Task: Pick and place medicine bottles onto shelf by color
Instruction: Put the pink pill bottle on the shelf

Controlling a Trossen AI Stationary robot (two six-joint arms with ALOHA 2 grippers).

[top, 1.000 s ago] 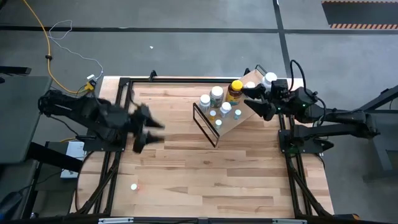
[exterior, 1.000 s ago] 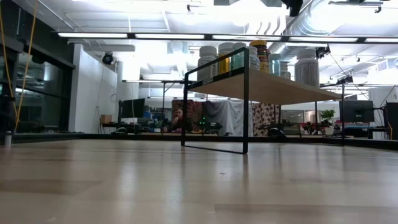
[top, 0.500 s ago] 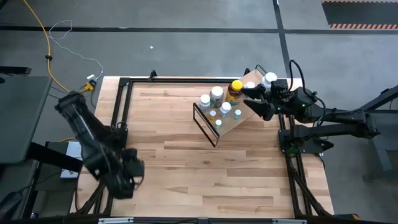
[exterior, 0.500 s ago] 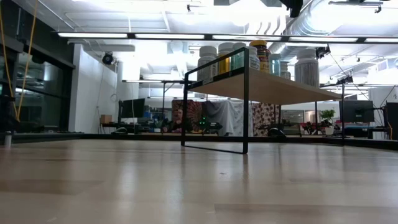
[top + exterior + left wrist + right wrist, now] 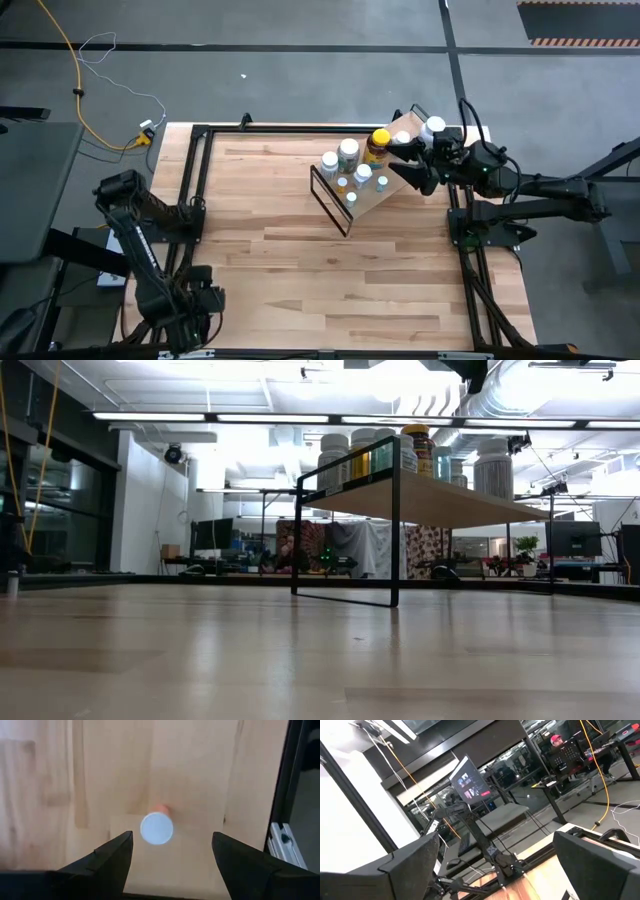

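The light-wood shelf with black wire ends stands at the table's far right; it also shows in the low view. Several white-capped bottles and an amber bottle with a yellow cap stand on it. A small bottle with a white cap stands upright on the tabletop near the near left corner. My left gripper hangs above it, pointing down, open, one finger on either side and clear of it; in the high view my left gripper hides the bottle. My right gripper is open and empty beside the shelf's right end.
Black frame rails run along the table's left and right edges; one shows close to the left gripper. Another white-capped bottle stands by the right arm. Bare tabletop lies between shelf and near edge.
My left arm has swung from the table's left middle toward the near left corner and tipped its gripper down over the small bottle. The bottles and the shelf have stayed where they were.
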